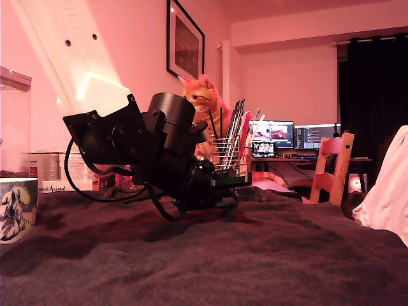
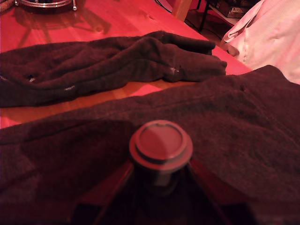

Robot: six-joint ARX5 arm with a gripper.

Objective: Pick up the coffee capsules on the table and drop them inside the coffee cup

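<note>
I see my gripper (image 2: 161,187) clamped on the small round capsule (image 2: 161,146) low above the fuzzy brown table (image 1: 268,255); the ceramic cup (image 1: 16,209) stands well apart at its edge.

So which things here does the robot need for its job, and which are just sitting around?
For the job:
- capsule, between the gripper's fingers
- mug
- table with its brown cloth

Just around:
- cat
- wire pen holder
- computer screens
- wooden chair
- framed picture
</note>
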